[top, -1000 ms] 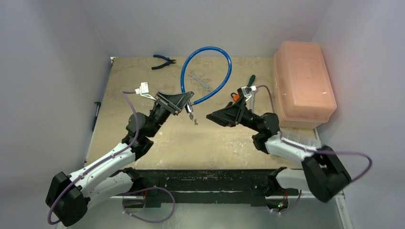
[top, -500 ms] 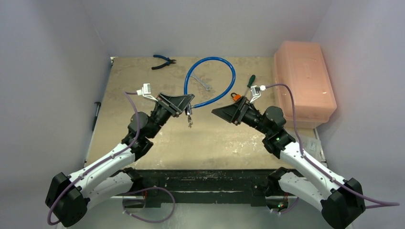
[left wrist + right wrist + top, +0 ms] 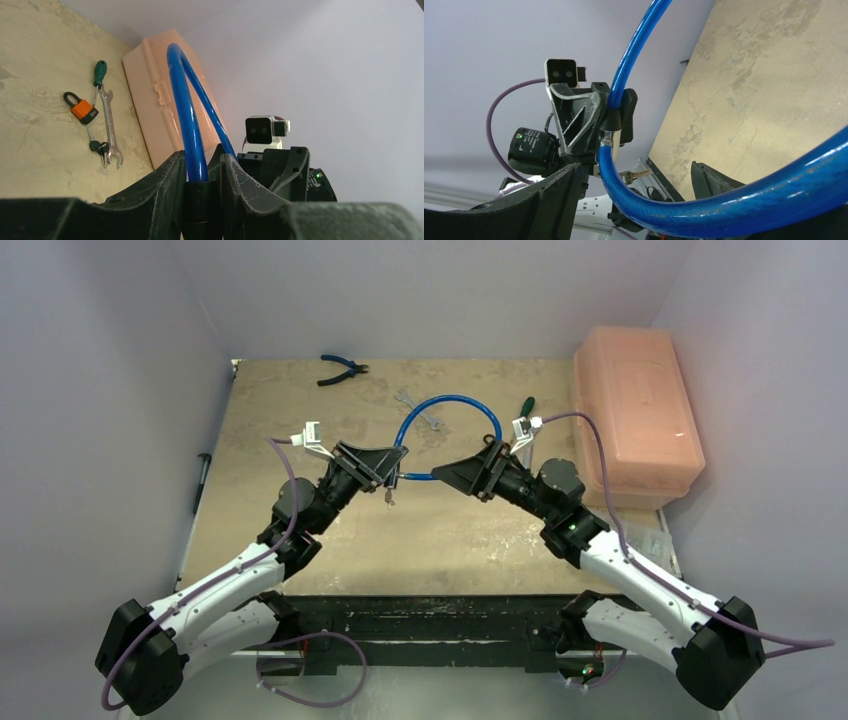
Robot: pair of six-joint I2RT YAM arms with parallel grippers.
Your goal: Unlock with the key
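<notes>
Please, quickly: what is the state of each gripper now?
Left gripper: closed on the black end of the blue cable lock.
Right gripper: open, the cable passing between its fingers.

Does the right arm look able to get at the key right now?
Probably not directly: the blue cable runs through the open right tool, between it and the key by the left tool.

The cable lock [image 3: 186, 115] is a glossy blue loop held up off the tabletop [image 3: 290, 420], arching high. Its black lock body sits pinched between the jaws of the left gripper [image 3: 202, 160]. A small silver key [image 3: 636, 174] sticks sideways from its metal end.
</notes>
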